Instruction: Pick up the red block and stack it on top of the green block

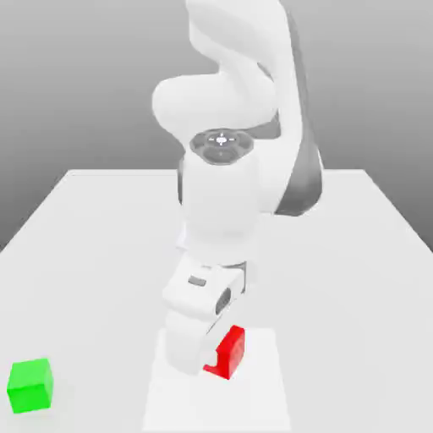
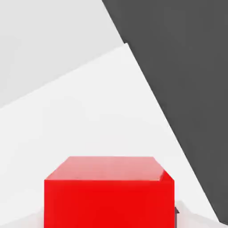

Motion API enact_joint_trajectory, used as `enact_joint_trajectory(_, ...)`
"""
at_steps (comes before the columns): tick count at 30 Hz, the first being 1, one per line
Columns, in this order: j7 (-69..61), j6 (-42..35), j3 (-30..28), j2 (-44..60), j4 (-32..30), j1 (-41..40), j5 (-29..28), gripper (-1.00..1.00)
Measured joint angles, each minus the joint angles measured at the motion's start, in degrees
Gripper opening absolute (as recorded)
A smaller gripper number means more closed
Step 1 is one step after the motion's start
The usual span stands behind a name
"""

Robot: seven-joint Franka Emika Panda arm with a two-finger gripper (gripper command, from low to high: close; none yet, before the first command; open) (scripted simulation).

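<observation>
The red block (image 1: 230,351) sits low over the white table near the front, with its left part hidden behind my white hand. My gripper (image 1: 213,362) is down around it and shut on it. In the hand view the red block (image 2: 109,193) is very close, with a dark fingertip (image 2: 177,213) showing at its side. I cannot tell whether the block still touches the table. The green block (image 1: 30,386) stands alone on the table, far toward the exterior view's left of the red block and slightly nearer the front edge.
The white table (image 1: 101,254) stretches back behind the arm, with its side edges slanting in on both sides. My arm's bulky links (image 1: 228,152) rise above the hand. A dark region (image 2: 187,89) lies past the table's edge.
</observation>
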Motion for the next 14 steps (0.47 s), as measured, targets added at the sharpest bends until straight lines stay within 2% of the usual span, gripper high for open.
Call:
enact_joint_trajectory(5, 5.6, -4.4, -7.6, 1.9, 5.6, -7.0, 2.9, -1.00)
enact_joint_trajectory(7, 6.6, -4.7, -9.6, 4.9, 8.4, -10.4, 6.0, -1.00)
enact_joint_trajectory(10, 4.1, -0.9, -7.1, 11.5, 10.6, -14.9, 12.1, -1.00)
enact_joint_trajectory(11, 3.4, 0.0, -6.4, 12.7, 10.8, -15.7, 13.2, 1.00)
enact_joint_trajectory(14, 3.4, 0.0, -6.4, 12.7, 10.8, -15.7, 13.2, 1.00)
